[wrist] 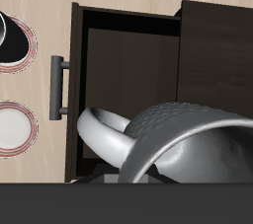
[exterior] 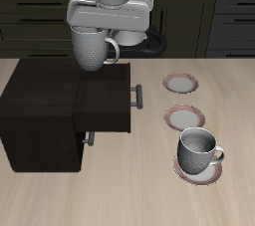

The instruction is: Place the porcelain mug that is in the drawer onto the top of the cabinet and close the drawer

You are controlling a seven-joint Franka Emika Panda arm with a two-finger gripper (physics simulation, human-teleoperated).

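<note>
**benchrat:** So where was the mug (exterior: 93, 47) at that point?

**simtinker:** Up in the air, clamped in the gripper (exterior: 100, 33). It hung over the back of the cabinet (exterior: 40, 111), roughly above where the top meets the pulled-out drawer (exterior: 105, 106). Its handle (exterior: 112, 51) stuck out toward the plates. Not touching the top as far as I could see, though the overhead angle made the height hard to judge.

**benchrat:** Was the drawer shut?

**simtinker:** Nope, it was pulled well out. In the wrist view the drawer (wrist: 124, 80) looked dark inside, with its grey bar handle (wrist: 57, 88) on the front. The mug (wrist: 183, 139) filled a big chunk of that view, loop handle (wrist: 104, 134) curling out of it.

**benchrat:** Anything else on the table?

**simtinker:** Second mug (exterior: 197, 151) sat on a pink-rimmed plate (exterior: 181, 168) near the front edge. Two more plates behind it: one (exterior: 184, 117) just beside the drawer's front, another (exterior: 180, 82) farther back. Lower drawer handle (exterior: 90, 138) peeked out under the open one.
</note>
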